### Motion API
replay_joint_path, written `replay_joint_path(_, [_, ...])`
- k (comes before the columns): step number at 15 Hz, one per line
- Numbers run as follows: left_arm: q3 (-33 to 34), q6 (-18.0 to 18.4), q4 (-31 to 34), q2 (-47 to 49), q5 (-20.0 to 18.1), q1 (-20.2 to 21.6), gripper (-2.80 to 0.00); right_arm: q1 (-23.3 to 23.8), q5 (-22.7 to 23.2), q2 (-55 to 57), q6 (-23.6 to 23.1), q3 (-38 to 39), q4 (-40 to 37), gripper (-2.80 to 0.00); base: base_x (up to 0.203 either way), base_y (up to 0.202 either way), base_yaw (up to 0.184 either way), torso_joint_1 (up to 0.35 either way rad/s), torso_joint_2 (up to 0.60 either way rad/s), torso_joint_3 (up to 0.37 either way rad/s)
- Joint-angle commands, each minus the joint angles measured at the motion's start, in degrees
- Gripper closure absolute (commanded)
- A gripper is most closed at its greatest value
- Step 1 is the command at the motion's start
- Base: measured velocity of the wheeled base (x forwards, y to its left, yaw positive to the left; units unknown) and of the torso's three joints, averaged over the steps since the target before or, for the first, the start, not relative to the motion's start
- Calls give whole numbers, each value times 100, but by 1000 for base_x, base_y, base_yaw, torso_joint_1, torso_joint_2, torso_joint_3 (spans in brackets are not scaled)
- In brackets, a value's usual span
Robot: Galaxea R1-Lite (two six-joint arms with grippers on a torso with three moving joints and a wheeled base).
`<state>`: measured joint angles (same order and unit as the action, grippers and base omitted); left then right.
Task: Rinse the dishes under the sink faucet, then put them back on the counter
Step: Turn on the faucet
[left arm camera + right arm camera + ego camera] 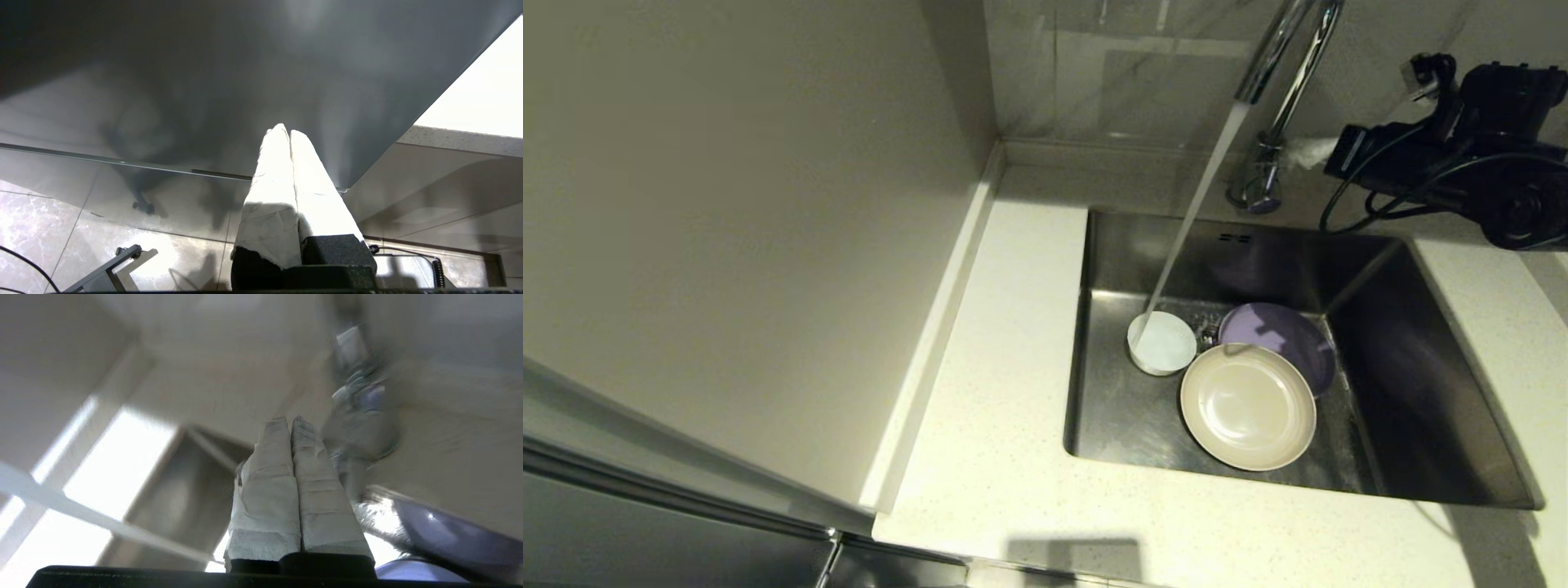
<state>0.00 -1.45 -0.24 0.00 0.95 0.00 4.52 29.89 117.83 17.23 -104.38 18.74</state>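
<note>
Head view: I see faucet [1286,57] running, stream landing in white bowl [1161,343] on sink [1405,384] floor. Cream plate [1248,407] just beside bowl, overlapping edge of purple plate [1286,333] behind it. All three dishes in basin, none on counter [1005,392]. Right arm [1462,147] moving up by faucet base, above counter.

Left wrist view: left gripper [284,131] closed, empty, padded fingertips pressed together, facing grey panel.

Right wrist view: right gripper [290,421] closed, empty, beside blurred faucet [361,416].

Right arm [1462,155] raised at far right, right end effector [291,422] closed, left end effector [284,132] closed
</note>
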Motion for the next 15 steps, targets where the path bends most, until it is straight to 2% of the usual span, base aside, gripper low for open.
replay_joint_path(1, [0, -1, -2, -18, 2, 0, 0, 149, -42, -212, 223, -143, 25, 0, 0, 0, 0, 0, 0, 0])
replay_joint_path(3, [0, -4, -2, -18, 2, 0, 0, 277, -360, -303, 277, -153, 31, 0, 0, 0, 0, 0, 0, 0])
replay_joint_path(5, [0, -4, -2, -18, 2, 0, 0, 302, -999, -331, 136, -152, 31, 0, 0, 0, 0, 0, 0, 0])
replay_joint_path(7, [0, -3, -2, -18, 2, 0, 0, 457, -1260, -364, -689, 72, -2, 0, 0, 0, 0, 0, 0, 0])
replay_joint_path(10, [0, -4, -2, -18, 2, 0, 0, 765, -1386, -691, -1648, 1013, -187, 0, 0, 0, 0, 0, 0, 0])
replay_joint_path(12, [0, -4, -2, -18, 2, 0, 0, 936, -1931, -1215, -2470, 1730, -951, 0, 0, 0, 0, 0, 0, 0])
replay_joint_path(13, [0, -4, -2, -18, 2, 0, 0, 988, -2192, -1554, -2650, 2154, -1333, 0, 0, 0, 0, 0, 0, 0])
replay_joint_path(15, [0, -4, -2, -18, 2, 0, 0, 1033, -2409, -2404, -2787, 3214, -1685, 0, 0, 0, 0, 0, 0, 0])
